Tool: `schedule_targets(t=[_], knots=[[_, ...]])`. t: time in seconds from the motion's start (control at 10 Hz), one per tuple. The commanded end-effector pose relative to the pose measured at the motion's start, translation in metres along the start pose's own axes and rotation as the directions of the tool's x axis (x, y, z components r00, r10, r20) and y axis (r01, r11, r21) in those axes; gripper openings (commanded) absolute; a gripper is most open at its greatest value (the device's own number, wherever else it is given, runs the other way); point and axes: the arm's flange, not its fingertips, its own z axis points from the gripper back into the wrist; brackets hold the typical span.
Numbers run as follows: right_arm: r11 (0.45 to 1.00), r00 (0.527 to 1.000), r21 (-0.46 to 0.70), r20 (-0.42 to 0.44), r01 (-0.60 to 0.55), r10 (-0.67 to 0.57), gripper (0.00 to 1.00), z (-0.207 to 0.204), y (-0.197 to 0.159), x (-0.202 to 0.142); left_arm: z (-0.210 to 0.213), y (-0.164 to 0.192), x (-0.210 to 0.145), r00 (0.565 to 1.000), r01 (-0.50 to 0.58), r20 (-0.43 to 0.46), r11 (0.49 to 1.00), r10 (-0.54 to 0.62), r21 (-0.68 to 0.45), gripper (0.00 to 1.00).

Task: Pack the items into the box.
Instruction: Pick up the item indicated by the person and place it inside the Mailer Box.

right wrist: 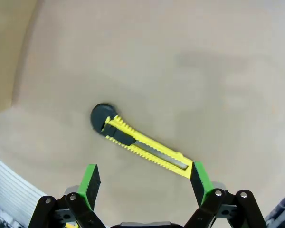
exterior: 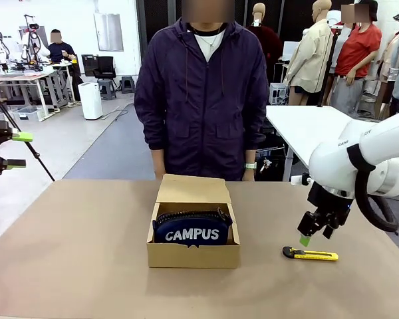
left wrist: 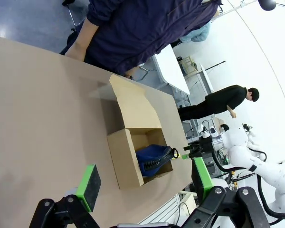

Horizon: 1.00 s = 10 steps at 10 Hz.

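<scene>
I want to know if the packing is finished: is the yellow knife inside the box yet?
No, the yellow knife lies on the table, outside the box.

Bright, even overhead light fills the room, casting only soft, faint shadows beside the box (exterior: 193,254) and under the utility knife (right wrist: 147,151) on the matte brown table (exterior: 66,252). The front view is crisp from foreground to background. Both wrist views bend straight lines toward their edges, and in the left wrist view the pale upper-right background is washed nearly white.
</scene>
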Motion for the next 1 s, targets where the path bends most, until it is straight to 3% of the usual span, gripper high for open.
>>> schedule_targets(t=[0.0, 0.2, 0.3, 0.4, 0.5, 0.6, 0.9], knots=[[0.998, 0.999, -0.028, 0.012, 0.051, -0.05, 1.0, 0.007, 0.004, -0.001, 0.003, -0.001, 0.001, 1.0, -0.005, -0.012, 1.0, 0.005, 0.004, 1.0], [1.0, 1.0, -0.02, -0.01, 0.007, -0.007, 1.0, 0.001, 0.006, 0.002, 0.003, -0.001, 0.001, 1.0, -0.005, -0.012, 1.0, 0.005, 0.004, 1.0], [0.985, 0.987, 0.064, 0.001, -0.158, 0.159, 1.0, 0.001, 0.008, 0.003, 0.003, -0.001, 0.001, 1.0, -0.005, -0.012, 1.0, 0.005, 0.004, 1.0], [0.938, 0.935, 0.097, -0.094, -0.333, 0.342, 1.0, -0.001, 0.004, 0.004, 0.003, -0.001, 0.001, 1.0, -0.005, -0.012, 1.0, 0.005, 0.004, 1.0], [0.793, 0.781, 0.148, -0.14, -0.592, 0.609, 1.0, -0.004, 0.008, 0.005, 0.003, -0.001, 0.001, 1.0, -0.005, -0.012, 1.0, 0.005, 0.004, 1.0], [0.669, 0.65, 0.156, -0.159, -0.727, 0.743, 1.0, -0.006, 0.013, 0.004, 0.003, -0.001, 0.001, 1.0, -0.005, -0.012, 1.0, 0.005, 0.004, 1.0], [0.393, 0.383, 0.066, -0.129, -0.917, 0.915, 1.0, -0.01, 0.028, 0.004, 0.003, -0.001, 0.001, 1.0, -0.005, -0.012, 1.0, 0.005, 0.004, 1.0]])
